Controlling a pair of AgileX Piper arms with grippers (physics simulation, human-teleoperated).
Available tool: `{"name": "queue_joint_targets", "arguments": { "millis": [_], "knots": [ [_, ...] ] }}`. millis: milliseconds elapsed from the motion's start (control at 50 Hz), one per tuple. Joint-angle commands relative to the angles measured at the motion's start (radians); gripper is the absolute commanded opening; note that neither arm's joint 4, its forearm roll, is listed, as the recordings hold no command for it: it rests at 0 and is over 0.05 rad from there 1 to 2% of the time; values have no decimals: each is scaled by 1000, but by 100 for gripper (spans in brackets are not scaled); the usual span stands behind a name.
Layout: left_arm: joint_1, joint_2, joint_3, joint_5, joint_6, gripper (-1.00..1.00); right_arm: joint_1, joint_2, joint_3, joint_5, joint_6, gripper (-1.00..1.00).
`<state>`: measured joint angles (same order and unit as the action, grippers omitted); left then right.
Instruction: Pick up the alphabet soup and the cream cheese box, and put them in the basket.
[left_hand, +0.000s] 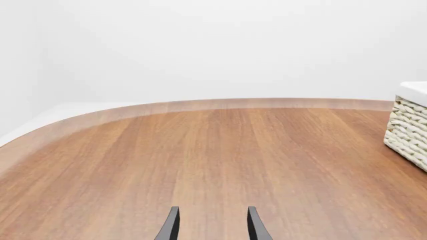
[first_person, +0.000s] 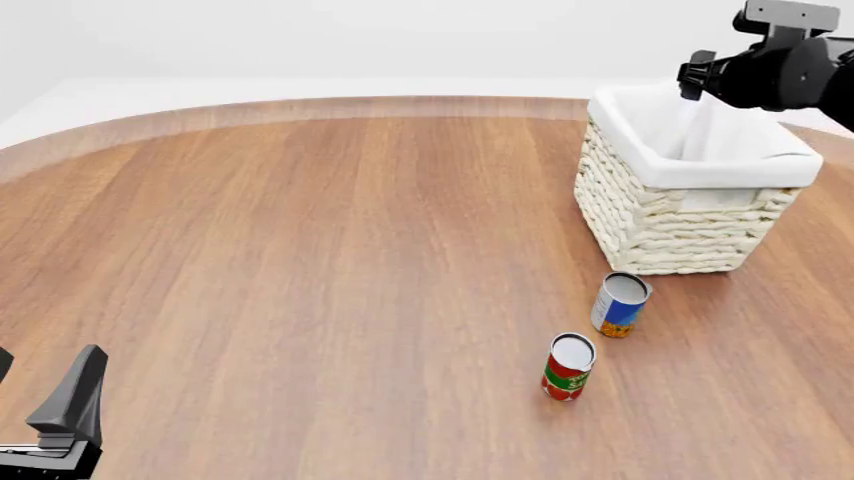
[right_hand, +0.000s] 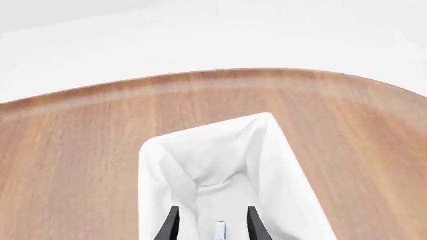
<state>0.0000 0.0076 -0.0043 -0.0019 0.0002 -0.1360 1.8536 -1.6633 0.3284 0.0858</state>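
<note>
While the right gripper is held above the basket, its fingers are seen spread apart over the white lining, with a small white object between them that cannot be identified. The soup can is found upright just beside the basket's near side, a red and green can near it. The left gripper is kept open over bare table.

Left gripper low, right gripper raised, both jaws parted.
</note>
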Motion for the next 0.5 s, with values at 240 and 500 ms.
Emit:
{"name": "queue_joint_targets", "arguments": {
  "millis": [240, 500],
  "knots": [
    [0, 0, 0, 0, 0, 100, -9, -102, 116, -155, -169, 100],
    [0, 0, 0, 0, 0, 100, 20, -586, 888, -494, -196, 100]
  ]
}}
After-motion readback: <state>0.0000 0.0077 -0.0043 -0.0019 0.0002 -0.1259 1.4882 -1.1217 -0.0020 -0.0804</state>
